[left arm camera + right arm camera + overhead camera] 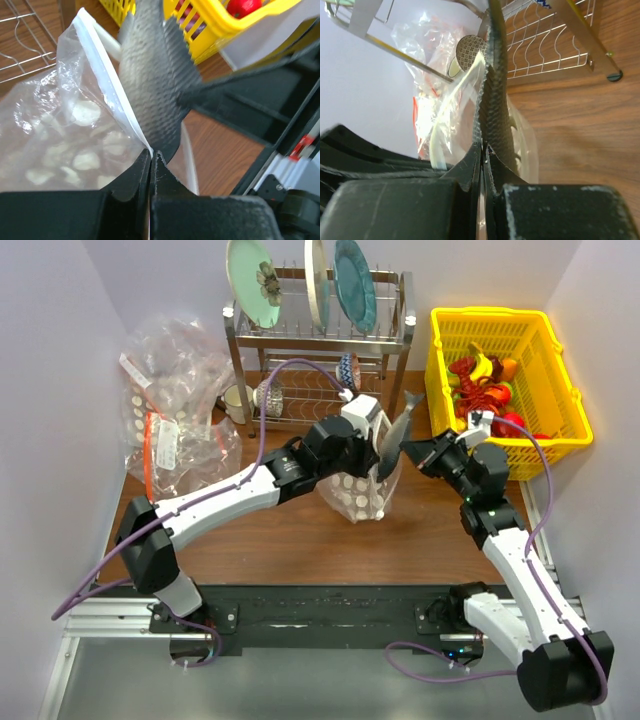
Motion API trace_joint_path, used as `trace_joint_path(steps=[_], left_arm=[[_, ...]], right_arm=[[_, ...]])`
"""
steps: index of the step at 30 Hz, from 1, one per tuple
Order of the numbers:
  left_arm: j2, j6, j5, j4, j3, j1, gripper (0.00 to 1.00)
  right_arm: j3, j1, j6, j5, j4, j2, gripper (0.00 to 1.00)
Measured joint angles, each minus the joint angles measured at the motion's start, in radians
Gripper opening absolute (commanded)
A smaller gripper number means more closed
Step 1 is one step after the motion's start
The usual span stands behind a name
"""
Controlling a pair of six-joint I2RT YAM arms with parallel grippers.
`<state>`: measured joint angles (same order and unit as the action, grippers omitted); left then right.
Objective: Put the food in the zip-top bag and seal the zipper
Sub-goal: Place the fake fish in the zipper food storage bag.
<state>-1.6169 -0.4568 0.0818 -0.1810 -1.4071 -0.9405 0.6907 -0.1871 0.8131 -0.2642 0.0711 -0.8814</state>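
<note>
The zip-top bag [358,496], clear with white dots, is held up in the air with its mouth up. My left gripper [368,430] is shut on the bag's mouth edge [107,80], where the white zipper strip runs into the jaws. A dark grey scaly toy fish [395,428] hangs tail-up, its lower part inside the bag's mouth. My right gripper [412,450] is shut on the fish's thin edge [497,110]. In the right wrist view the bag [526,145] shows behind the fish. More toy food [485,388] lies in the yellow basket.
The yellow basket [562,350] stands at the back right. A metal dish rack [320,340] with plates is behind the bag. A heap of clear bags with orange-red strips [170,415] lies at the back left.
</note>
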Motion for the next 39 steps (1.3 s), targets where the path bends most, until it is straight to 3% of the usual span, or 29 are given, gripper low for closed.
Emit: trace_joint_path(steps=[15, 16, 17, 20, 22, 39], left_arm=[[-0.009, -0.056, -0.093, 0.068, -0.017, 0.05, 0.0], [-0.009, -0.056, -0.094, 0.071, -0.017, 0.05, 0.0], [-0.009, -0.056, -0.094, 0.073, -0.017, 0.051, 0.0], [-0.008, -0.054, -0.096, 0.083, -0.015, 0.051, 0.0], [-0.008, -0.048, -0.101, 0.096, -0.01, 0.053, 0.0], [-0.001, -0.029, -0.118, 0.157, 0.08, 0.057, 0.0]], right_arm=[[-0.056, -0.135, -0.039, 0.004, 0.008, -0.002, 0.01], [-0.056, -0.135, -0.05, -0.001, 0.001, -0.002, 0.06], [-0.055, -0.135, -0.06, -0.01, -0.007, -0.002, 0.2], [-0.05, -0.136, -0.095, -0.027, -0.047, -0.003, 0.4], [-0.032, -0.136, -0.126, -0.035, -0.092, -0.01, 0.44], [0.157, -0.14, -0.285, 0.079, -0.42, 0.008, 0.44]])
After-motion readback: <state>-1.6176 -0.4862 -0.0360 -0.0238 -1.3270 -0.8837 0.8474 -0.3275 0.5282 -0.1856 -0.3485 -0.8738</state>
